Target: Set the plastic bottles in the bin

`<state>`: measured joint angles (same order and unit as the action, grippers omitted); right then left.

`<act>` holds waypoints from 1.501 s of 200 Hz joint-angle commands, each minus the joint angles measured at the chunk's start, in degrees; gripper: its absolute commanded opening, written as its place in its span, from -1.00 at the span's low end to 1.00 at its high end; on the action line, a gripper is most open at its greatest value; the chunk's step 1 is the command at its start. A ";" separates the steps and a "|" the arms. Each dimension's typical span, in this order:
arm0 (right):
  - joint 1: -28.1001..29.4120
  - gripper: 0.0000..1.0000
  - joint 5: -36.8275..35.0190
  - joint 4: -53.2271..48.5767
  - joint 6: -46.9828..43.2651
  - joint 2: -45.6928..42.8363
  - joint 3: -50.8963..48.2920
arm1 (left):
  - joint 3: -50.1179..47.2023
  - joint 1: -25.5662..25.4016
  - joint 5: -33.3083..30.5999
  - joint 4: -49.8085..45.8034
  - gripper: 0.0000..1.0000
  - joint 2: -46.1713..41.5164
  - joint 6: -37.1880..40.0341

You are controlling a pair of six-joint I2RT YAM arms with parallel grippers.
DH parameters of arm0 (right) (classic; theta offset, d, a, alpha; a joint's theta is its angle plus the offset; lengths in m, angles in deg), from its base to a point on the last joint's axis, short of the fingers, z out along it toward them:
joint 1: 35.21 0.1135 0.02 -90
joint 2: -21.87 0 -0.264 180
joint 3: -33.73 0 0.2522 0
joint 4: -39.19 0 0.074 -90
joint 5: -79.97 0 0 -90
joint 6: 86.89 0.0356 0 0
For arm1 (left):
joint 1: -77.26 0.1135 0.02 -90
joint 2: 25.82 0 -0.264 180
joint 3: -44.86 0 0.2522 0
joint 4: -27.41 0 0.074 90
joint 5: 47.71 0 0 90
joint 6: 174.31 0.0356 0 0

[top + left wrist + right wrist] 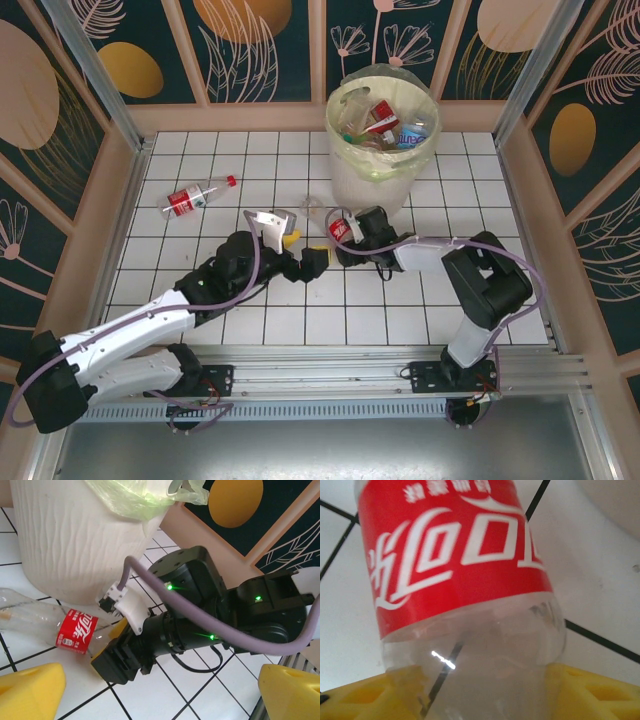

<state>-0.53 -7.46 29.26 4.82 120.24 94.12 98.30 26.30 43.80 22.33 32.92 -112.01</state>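
Ok, right gripper (480, 695) sat partly closed around a clear plastic bottle with a red label (455, 570): yellow pads (355, 700) either side of its clear end, couldn't tell whether they actually pinched it. That bottle lay on its side on the white tiled table (330, 320), just beside the base of the large round white bin lined with a pale yellow-green bag (370, 180). The left gripper (160, 700) was wide open, empty, near the right one. Several bottles (385, 125) were inside the bin. Another clear red-labelled bottle with a red cap (198, 196) lay on the table, far left, well apart.
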 commanded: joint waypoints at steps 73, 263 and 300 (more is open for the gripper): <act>2.39 -0.20 0.50 -2.26 -0.75 -2.55 1.04 | -3.29 -0.06 -0.71 1.46 0.97 -6.21 -3.46; 4.25 -0.13 31.58 -9.40 5.84 -34.06 -3.39 | -13.03 9.41 5.41 30.02 0.93 -1.83 -38.80; 5.82 -0.13 33.08 -10.10 6.18 -34.91 -3.74 | -12.00 11.12 7.83 33.73 0.91 1.88 -39.86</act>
<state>4.23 22.63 20.28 9.94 86.62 91.50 84.40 36.48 48.59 50.70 33.27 -150.28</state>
